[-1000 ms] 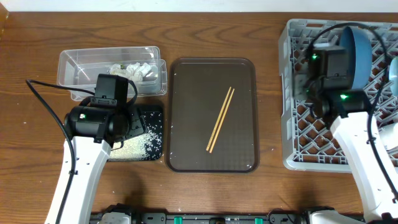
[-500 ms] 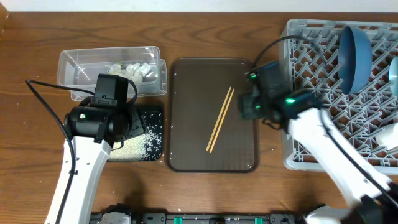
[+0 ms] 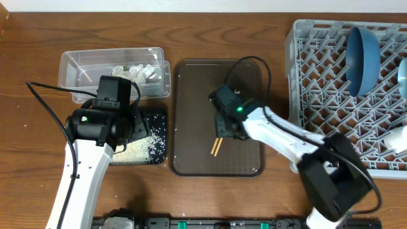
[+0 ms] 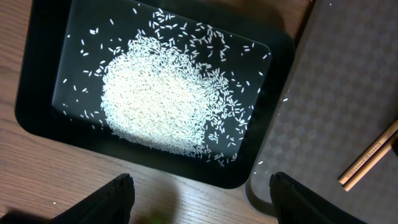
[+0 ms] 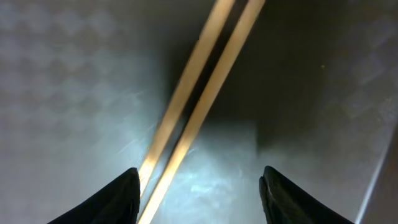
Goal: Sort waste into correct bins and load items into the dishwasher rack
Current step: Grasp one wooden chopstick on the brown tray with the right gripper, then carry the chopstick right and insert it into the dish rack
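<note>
Here's the desk (image 3: 25, 38), warm brown wood with a strong grain, filling the overhead view, a thin pale strip along its far edge; on the right sits the grey dishwasher rack (image 3: 318, 89), the biggest thing out there, its lattice of pegs mostly bare, and the deep-blue dish (image 3: 361, 57) stands on edge in its far-right part; in the middle lies the dark brown tray (image 3: 191, 83), glossy and faintly patterned up close; the white right arm (image 3: 286, 137) stretches from the rack's side over that tray, while the white left arm (image 3: 79, 172) hangs over the near-left of the desk, a black cable (image 3: 38, 95) looping off it; far left, the clear tub (image 3: 71, 67) holds the crumpled white tissue (image 3: 145, 73), with a touch of yellow-green next to it; in front of the tub the black tray (image 4: 37, 74) rests on the wood, just beside the brown tray's left rim, and the rice grains (image 4: 155, 93) lie heaped in its middle with strays scattered round; the left fingers (image 4: 118, 200) are spread wide above the black tray's near rim, nothing between them; the two chopsticks (image 5: 199, 112) lie side by side, slanted, on the brown tray; the right fingers (image 5: 121, 196) hang low over them, spread apart, the sticks running through the gap closer to one finger; whether that finger touches a stick, I can't tell.
</note>
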Robot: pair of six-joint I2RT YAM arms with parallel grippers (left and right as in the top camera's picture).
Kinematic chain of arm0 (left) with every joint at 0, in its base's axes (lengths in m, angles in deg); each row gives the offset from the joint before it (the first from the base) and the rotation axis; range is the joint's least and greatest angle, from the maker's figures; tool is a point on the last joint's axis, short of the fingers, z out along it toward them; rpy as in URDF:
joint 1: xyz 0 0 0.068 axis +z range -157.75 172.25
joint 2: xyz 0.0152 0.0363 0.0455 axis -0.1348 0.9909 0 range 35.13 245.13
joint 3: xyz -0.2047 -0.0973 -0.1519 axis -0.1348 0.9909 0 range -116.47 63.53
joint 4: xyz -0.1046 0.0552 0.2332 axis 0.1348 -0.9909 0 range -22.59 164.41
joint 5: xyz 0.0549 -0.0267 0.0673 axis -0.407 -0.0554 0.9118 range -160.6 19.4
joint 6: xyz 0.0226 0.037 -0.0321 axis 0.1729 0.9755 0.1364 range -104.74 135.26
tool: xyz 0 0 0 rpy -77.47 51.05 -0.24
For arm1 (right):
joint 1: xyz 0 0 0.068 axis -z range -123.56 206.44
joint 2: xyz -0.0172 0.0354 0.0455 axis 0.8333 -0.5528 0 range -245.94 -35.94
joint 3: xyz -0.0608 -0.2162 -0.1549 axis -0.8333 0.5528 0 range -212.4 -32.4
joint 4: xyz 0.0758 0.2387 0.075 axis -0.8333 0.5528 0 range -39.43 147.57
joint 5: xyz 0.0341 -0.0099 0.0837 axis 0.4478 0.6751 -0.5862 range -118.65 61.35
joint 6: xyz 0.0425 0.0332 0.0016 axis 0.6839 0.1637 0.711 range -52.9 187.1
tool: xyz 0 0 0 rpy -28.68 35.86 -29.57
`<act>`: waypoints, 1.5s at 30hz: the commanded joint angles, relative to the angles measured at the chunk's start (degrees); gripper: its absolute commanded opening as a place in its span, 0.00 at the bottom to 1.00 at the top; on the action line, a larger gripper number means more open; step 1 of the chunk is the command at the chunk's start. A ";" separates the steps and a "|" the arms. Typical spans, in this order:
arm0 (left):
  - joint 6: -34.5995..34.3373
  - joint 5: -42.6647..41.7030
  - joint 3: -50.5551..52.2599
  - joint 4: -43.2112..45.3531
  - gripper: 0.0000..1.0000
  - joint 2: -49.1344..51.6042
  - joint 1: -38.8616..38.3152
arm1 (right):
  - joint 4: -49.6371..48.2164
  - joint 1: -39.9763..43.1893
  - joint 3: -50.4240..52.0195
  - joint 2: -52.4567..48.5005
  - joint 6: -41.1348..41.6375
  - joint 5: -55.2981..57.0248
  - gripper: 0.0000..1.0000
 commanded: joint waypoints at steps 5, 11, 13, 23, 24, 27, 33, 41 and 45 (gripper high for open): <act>-0.33 0.24 0.13 -0.15 0.73 0.00 0.28 | 0.13 -0.50 -0.02 -4.70 4.22 4.24 0.59; -0.33 0.24 0.13 -0.13 0.73 0.00 0.28 | 2.12 -0.50 -0.02 -5.42 4.20 4.28 0.41; -0.33 0.24 0.13 -0.15 0.73 0.00 0.28 | 2.62 -0.48 -0.02 -5.42 4.22 4.17 0.04; -0.33 0.22 0.13 -0.15 0.73 0.00 0.28 | 4.94 1.16 -0.63 -1.57 0.87 3.85 0.01; -0.33 0.24 0.13 -0.15 0.73 0.00 0.28 | 5.35 1.64 -0.87 -0.33 -0.17 3.93 0.01; -0.33 0.22 0.13 -0.15 0.73 0.00 0.28 | 6.84 4.17 -1.95 5.25 -4.33 4.70 0.01; -0.33 0.24 0.13 -0.15 0.73 0.00 0.28 | 10.62 11.91 -3.87 17.18 -14.71 4.68 0.01; -0.33 0.22 0.13 -0.13 0.73 0.00 0.28 | 14.12 24.90 -3.98 25.64 -28.39 4.68 0.01; -0.33 0.24 0.13 -0.13 0.73 0.00 0.28 | 17.07 30.71 -3.78 23.87 -30.14 4.70 0.01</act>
